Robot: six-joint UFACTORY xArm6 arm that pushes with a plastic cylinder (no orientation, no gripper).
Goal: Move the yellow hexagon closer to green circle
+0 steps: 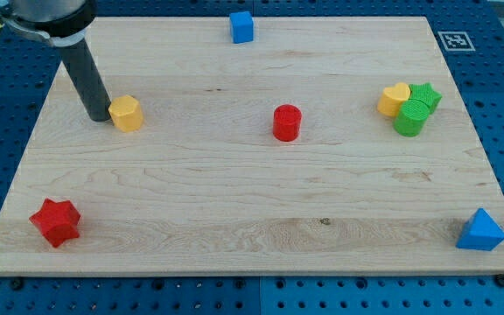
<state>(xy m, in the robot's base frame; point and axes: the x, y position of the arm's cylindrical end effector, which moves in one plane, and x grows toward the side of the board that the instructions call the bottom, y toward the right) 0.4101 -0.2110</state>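
Touching the yellow hexagon [126, 113] on its left side, my tip [100, 116] is sitting bare, gripping nothing, with the green circle [410, 117] lying far to the hexagon's right.

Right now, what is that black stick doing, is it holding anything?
My tip: no gripper, holds nothing; it sits against the yellow hexagon on the view's left side.

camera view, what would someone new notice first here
Probably the thick dark rod at the view's upper left, my tip set against the left side of the yellow hexagon. Next, the tight cluster at the right: yellow heart, green star and green circle bunched together. A red cylinder stands alone mid-board.
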